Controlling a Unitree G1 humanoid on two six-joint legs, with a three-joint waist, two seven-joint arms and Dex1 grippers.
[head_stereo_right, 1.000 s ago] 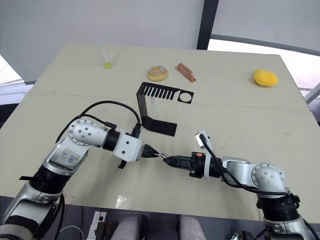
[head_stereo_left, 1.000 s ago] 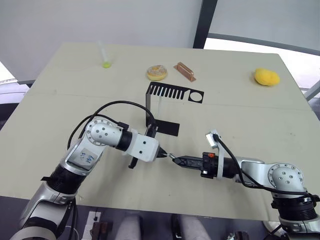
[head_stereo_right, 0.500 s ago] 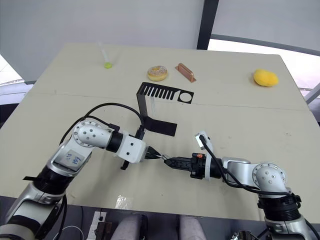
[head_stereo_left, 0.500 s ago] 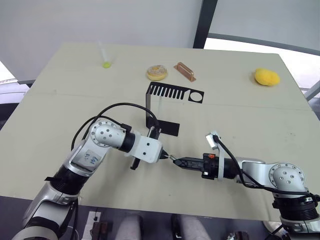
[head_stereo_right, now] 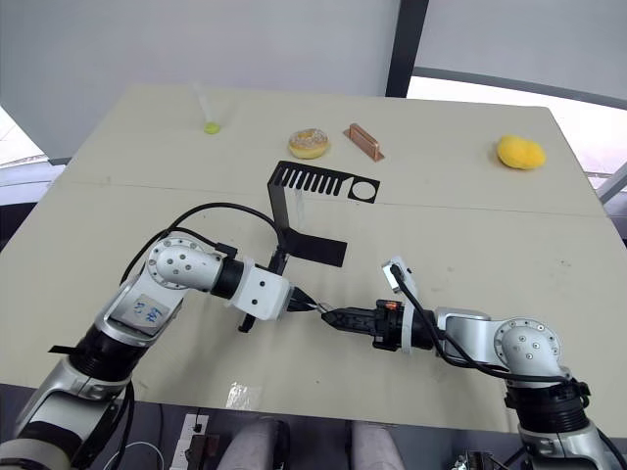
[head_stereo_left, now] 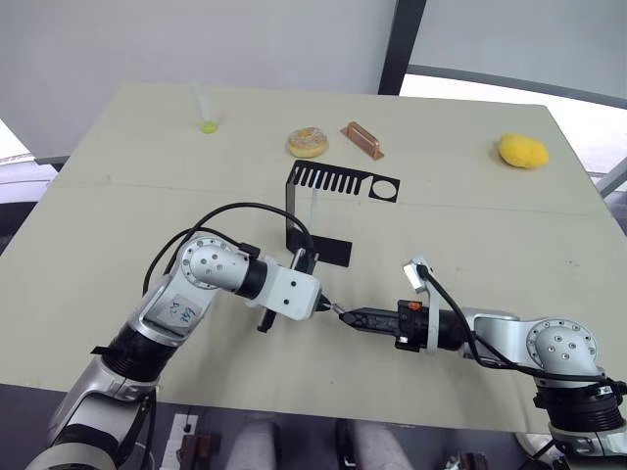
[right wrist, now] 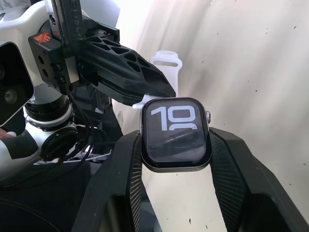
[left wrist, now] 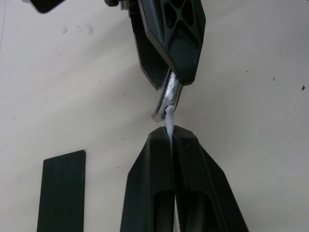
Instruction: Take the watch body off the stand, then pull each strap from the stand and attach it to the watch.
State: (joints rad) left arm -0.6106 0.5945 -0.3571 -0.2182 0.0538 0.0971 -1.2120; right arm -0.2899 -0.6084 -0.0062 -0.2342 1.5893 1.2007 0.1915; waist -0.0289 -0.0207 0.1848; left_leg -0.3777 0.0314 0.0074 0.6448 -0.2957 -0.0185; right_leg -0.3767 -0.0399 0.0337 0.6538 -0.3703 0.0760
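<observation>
Mating step: a white strap [left wrist: 168, 117] was being pressed end-on into the watch body [right wrist: 175, 134], low over the table [head_stereo_left: 490, 225] in front of the stand [head_stereo_left: 313, 211].
Right gripper [right wrist: 175, 145]: fingers clamped on the two sides of the watch body, screen facing its wrist camera.
Left gripper [left wrist: 170, 137]: fingers pressed together on the strap, its tip meeting the metal edge of the case.
Alignment: strap end appeared in line with the case slot; full seating could not be confirmed.
Recommended handling: hold the watch rigid, slide the strap straight along the slot, avoid twisting.
Risk: thin strap could buckle under an off-axis push.
Second strap: a thin white band [head_stereo_left: 311, 210] hung at the stand's upright.
</observation>
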